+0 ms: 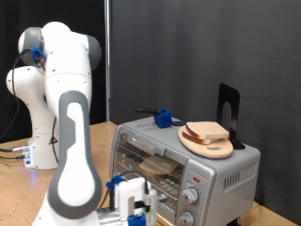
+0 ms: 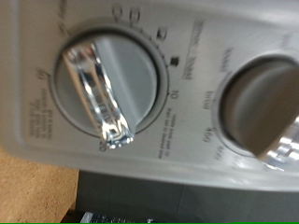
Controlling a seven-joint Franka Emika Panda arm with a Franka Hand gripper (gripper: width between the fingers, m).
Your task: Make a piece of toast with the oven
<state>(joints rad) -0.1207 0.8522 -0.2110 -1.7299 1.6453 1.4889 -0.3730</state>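
The silver-grey oven (image 1: 221,174) stands at the exterior view's lower right with its glass door shut. A flat tan slice, the piece of toast (image 1: 158,168), lies on the wire rack behind the glass. My gripper (image 1: 134,201) hangs low in front of the oven's front face, towards the knob panel (image 1: 192,196). The wrist view is filled by a round grey timer knob (image 2: 98,89) with a chrome bar, very close, and a second knob (image 2: 263,110) beside it. My fingers do not show in the wrist view.
On the oven's top sits a round light-wood board (image 1: 199,144) with two flat tan pieces stacked on it, a black upright stand (image 1: 229,108) behind it, and a small blue object (image 1: 165,119). Cables lie by the arm's base (image 1: 28,155).
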